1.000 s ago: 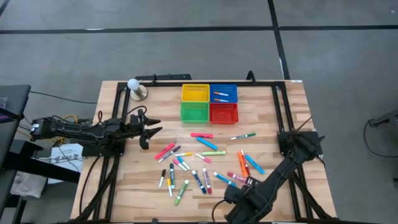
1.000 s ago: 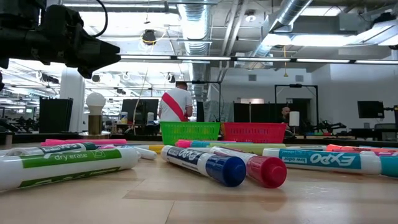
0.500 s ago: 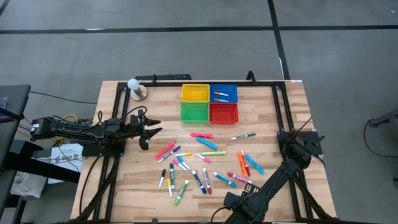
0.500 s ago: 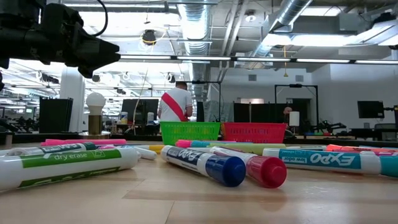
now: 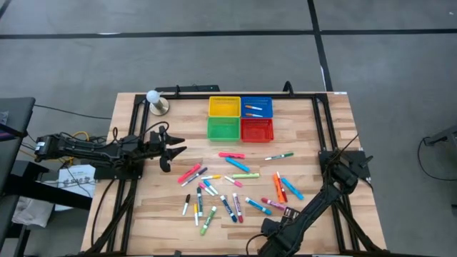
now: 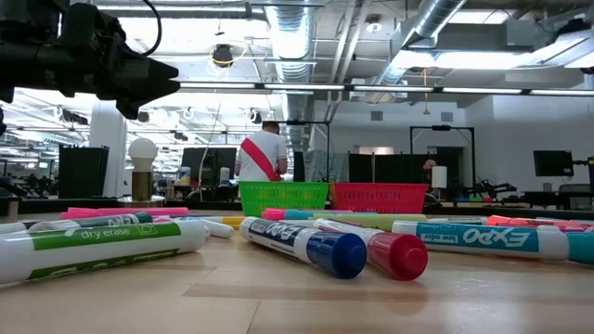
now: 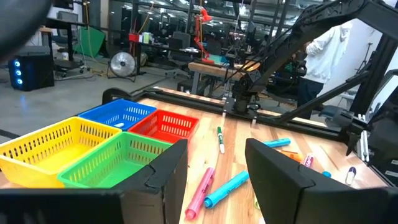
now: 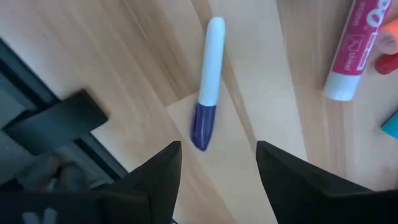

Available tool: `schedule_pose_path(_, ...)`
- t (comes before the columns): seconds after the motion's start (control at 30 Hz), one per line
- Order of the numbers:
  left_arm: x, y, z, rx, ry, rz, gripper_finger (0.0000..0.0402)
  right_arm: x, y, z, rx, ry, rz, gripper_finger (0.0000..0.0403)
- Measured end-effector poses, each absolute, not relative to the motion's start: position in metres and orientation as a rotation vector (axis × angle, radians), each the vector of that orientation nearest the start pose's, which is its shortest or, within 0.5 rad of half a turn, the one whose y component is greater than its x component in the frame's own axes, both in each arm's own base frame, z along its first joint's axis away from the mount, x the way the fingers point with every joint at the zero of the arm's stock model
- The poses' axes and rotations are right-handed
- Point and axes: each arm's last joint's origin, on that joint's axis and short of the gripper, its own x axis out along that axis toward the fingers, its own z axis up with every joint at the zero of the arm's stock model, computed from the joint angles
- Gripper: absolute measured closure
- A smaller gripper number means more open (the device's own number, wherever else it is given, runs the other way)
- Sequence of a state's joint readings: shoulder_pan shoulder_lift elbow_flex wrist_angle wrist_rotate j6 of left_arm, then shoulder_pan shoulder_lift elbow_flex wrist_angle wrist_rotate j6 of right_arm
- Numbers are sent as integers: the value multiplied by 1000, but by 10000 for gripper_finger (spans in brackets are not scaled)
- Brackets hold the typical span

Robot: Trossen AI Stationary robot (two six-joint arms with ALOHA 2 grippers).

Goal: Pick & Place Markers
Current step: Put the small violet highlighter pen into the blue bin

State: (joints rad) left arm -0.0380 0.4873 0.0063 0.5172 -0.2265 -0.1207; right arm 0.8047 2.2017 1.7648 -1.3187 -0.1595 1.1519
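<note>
Many markers (image 5: 228,187) lie scattered flat on the wooden table, seen close up in the low view (image 6: 306,243). Two more lie in the blue basket (image 5: 257,107). My right gripper (image 8: 217,155) is open and points steeply down near the table's near edge (image 5: 280,223). It hangs above a white marker with a purple cap (image 8: 208,81), which lies flat just ahead of the fingers and touches neither. My left gripper (image 7: 214,155) waits open and level at the table's left side (image 5: 173,148), clear of everything.
Yellow (image 5: 224,106), green (image 5: 223,128) and red (image 5: 257,129) baskets stand with the blue one at the far middle. A white ball on a round base (image 5: 156,101) stands far left. Black frame rails (image 5: 318,121) edge the table. A person (image 6: 263,153) stands beyond it.
My right gripper has come down toward the table near its near edge and tipped more steeply downward, staying open. The markers have not moved, apart from a slight shift among those at the near left.
</note>
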Motion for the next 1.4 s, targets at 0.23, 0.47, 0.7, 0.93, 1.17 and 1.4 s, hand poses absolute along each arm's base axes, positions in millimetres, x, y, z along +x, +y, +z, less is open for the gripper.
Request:
schedule_pose_path(0.23, 128, 2, 170, -125, -47, 186, 241, 283, 301, 166, 297, 1743, -259, 212)
schedule_pose_path(0.47, 128, 2, 170, -125, -47, 186, 241, 284, 302, 166, 305, 1725, -259, 214)
schedule_pose_path(0.7, 128, 2, 170, -125, -47, 186, 241, 282, 301, 166, 300, 1738, -295, 216)
schedule_pose_path(0.93, 128, 2, 170, -125, -47, 186, 241, 279, 302, 167, 306, 1771, -295, 214)
schedule_pose_path(1.17, 128, 2, 170, -125, -47, 186, 241, 276, 306, 167, 318, 1822, -227, 218)
schedule_pose_path(1.4, 128, 2, 170, -125, -47, 186, 241, 283, 307, 167, 360, 1791, -189, 220)
